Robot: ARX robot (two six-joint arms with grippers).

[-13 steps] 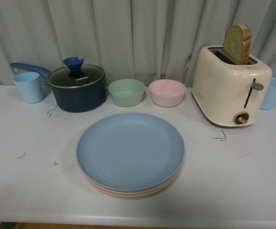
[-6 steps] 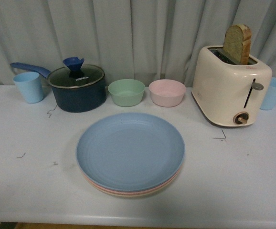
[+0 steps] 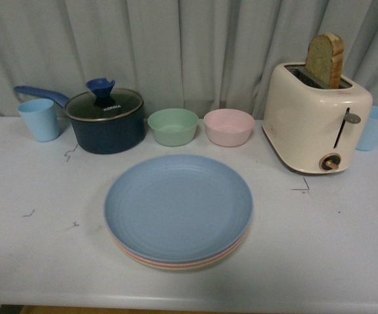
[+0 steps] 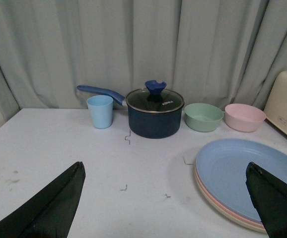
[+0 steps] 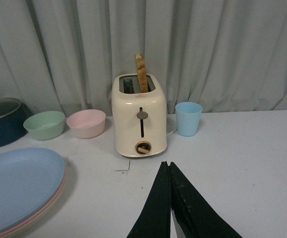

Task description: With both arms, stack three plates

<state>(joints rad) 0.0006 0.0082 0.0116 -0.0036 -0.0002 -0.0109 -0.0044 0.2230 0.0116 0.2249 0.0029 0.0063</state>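
- Grey curtain (image 3: pixel 189 46) hangs behind a pale table (image 3: pixel 346 248); small dark marks on the tabletop.
- Plates stacked at front-centre of table: light blue plate (image 3: pixel 178 206) on top, pink plate (image 3: pixel 151 260) rim showing under it, cream plate (image 3: pixel 189 267) rim at the very bottom. Edges line up closely, stack sits flat.
- Neither arm shows in front view.
- Left gripper (image 4: pixel 166 208), wrist view: two black fingers (image 4: pixel 49 208) spread wide, nothing between them, clear of the table items. Stack lies near the one finger at the frame edge, not touching as far as I can tell; blue top plate, pink and cream rims visible below.
- Right gripper (image 5: pixel 170 198), wrist view: fingers pressed together to a point, holding nothing. Stack sits off to one side, well apart from the tips; toaster straight ahead of them.
- Back row, robot's left to right: blue cup (image 3: pixel 40 119), dark blue saucepan (image 3: pixel 107 121) w/ glass lid and blue knob, handle pointing toward the cup, green bowl (image 3: pixel 173 126), pink bowl (image 3: pixel 229 127), the two bowls just beside each other.
- Cream toaster (image 3: pixel 314 118) on the right w/ a bread slice (image 3: pixel 325 60) standing up in a slot; second blue cup (image 3: pixel 375 127) just beyond it.
- Bowls stand behind the stack, apart from it.
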